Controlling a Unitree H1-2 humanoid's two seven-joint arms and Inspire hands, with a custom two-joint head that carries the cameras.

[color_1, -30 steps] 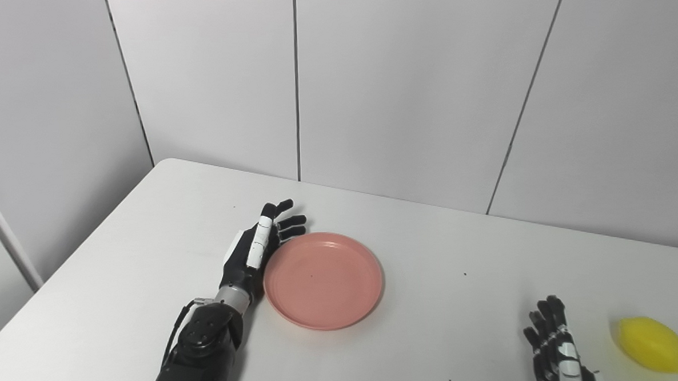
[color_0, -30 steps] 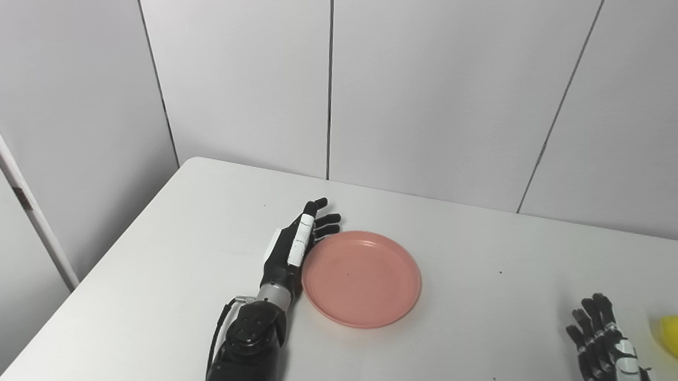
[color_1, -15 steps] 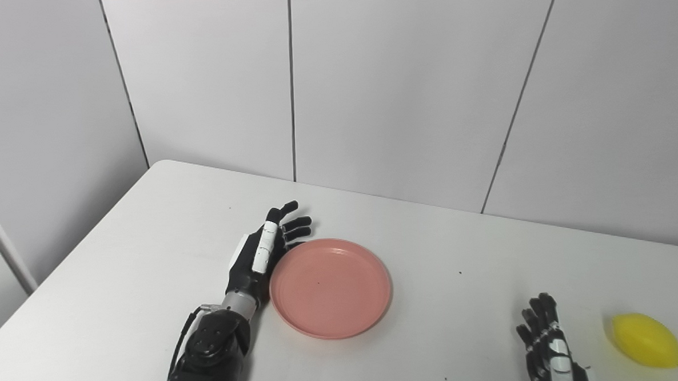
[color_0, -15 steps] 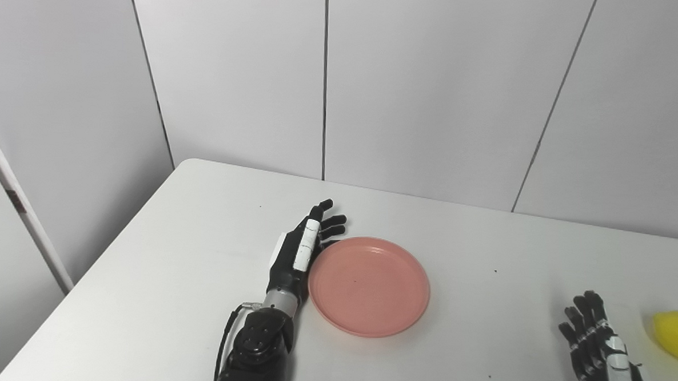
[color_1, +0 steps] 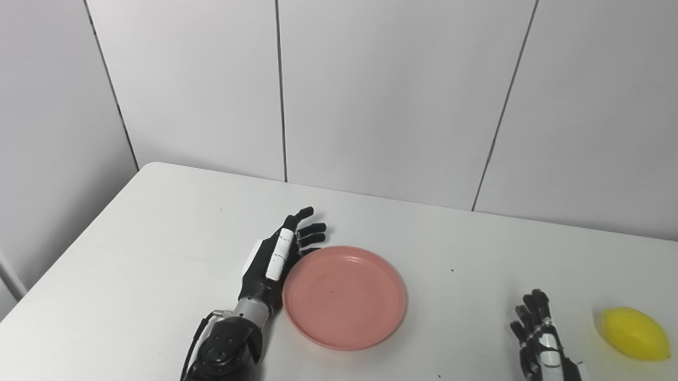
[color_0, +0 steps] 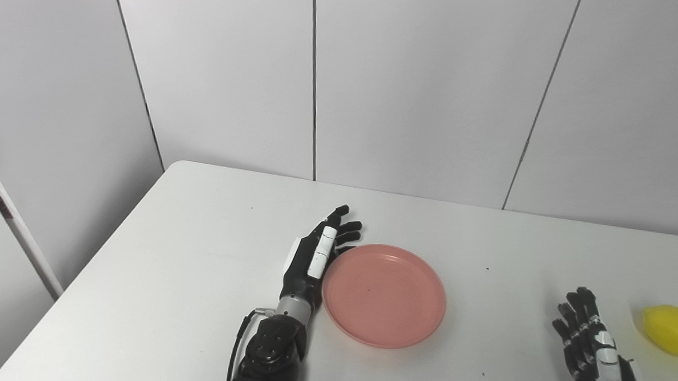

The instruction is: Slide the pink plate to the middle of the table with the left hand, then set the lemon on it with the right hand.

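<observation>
- The round pink plastic plate [color_0: 383, 295] lies flat on the white table [color_0: 165, 278], a little left of the middle of the part of the table I can see.
- The black left hand [color_0: 318, 256] stands on its edge just beside the left rim of the plate, and its palm side faces the plate. It seems to touch the rim, but I cannot tell this for sure.
- The fingers [color_0: 346, 231] of this hand are stretched out and a little spread. They reach past the far-left part of the rim, and the hand holds nothing.
- The plate itself is empty.
- The oval yellow lemon [color_1: 634, 326] lies on the table at the right side, well apart from the plate.
- The black right hand [color_1: 541, 345] is low at the near edge of the table, between the plate and the lemon, and nearer to the lemon.
- Its fingers point away from the robot and are apart. It grasps nothing, and a gap of bare table stays between it and the lemon.
- Behind the table stands a wall of pale grey panels [color_0: 426, 83].
</observation>
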